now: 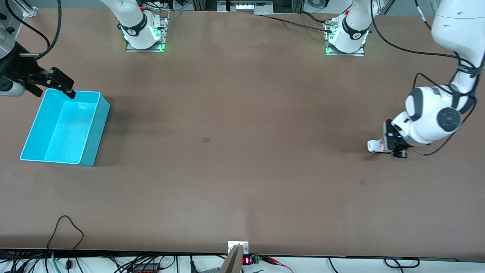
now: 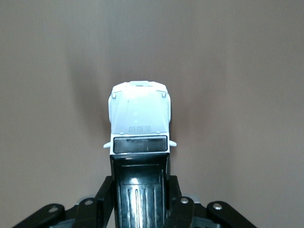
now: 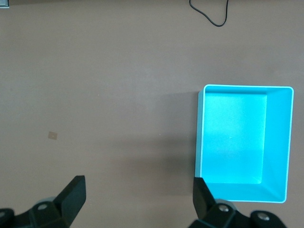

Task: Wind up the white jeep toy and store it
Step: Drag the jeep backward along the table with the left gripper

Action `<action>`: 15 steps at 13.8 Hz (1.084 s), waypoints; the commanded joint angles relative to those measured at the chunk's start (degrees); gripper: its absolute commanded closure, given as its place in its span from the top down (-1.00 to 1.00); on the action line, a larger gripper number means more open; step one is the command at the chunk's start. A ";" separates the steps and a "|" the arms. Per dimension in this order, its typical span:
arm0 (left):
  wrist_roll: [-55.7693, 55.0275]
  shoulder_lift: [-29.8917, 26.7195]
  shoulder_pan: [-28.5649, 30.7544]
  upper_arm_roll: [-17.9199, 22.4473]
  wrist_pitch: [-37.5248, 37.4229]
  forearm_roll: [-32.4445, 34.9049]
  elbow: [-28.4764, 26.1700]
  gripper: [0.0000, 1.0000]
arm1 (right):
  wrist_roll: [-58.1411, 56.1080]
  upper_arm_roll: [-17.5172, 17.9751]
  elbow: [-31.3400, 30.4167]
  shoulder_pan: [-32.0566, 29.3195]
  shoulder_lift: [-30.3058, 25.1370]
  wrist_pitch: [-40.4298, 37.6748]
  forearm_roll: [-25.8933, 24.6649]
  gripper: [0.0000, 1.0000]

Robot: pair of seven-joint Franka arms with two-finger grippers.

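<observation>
The white jeep toy [image 1: 375, 146] sits low at the table surface near the left arm's end. I cannot tell whether its wheels touch the table. My left gripper [image 1: 383, 145] is shut on its black-roofed rear half. In the left wrist view the white hood [image 2: 139, 116] sticks out past the left gripper [image 2: 140, 190], whose fingers [image 2: 105, 194] press the sides of the body. The turquoise bin [image 1: 95, 132] stands open and empty at the right arm's end. My right gripper [image 1: 57, 81] hangs open and empty over the bin's rim farthest from the front camera. It also shows in the right wrist view [image 3: 137, 194], beside the bin [image 3: 278, 142].
A small tape mark [image 1: 206, 140] lies mid-table and another [image 1: 362, 182] lies nearer the front camera than the jeep. A black cable loop [image 1: 66, 231] lies on the table near the front edge. The arm bases [image 1: 144, 34] stand along the edge farthest from the front camera.
</observation>
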 commanded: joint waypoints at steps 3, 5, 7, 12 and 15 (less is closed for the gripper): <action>6.09 7.35 6.01 -0.25 -0.12 1.24 4.29 -0.60 | -0.65 -0.31 -0.97 0.41 -1.43 -0.50 -0.47 1.00; 8.11 7.53 7.41 -0.25 -0.12 1.15 4.91 -0.59 | -0.65 -0.31 -0.97 0.33 -1.43 -0.50 -0.47 1.00; 10.57 7.79 8.65 -0.25 -0.12 1.15 5.78 -0.56 | -0.65 -0.31 -0.97 0.41 -1.51 -0.50 -0.47 1.00; 11.99 8.23 8.65 -0.25 -0.12 1.15 6.58 -0.50 | -0.57 -0.31 -0.97 0.41 -1.52 -0.50 -0.47 1.00; 12.34 8.14 8.13 -0.25 -0.29 1.42 7.37 -0.48 | -0.48 -0.31 -0.97 0.41 -1.52 -0.50 -0.47 1.00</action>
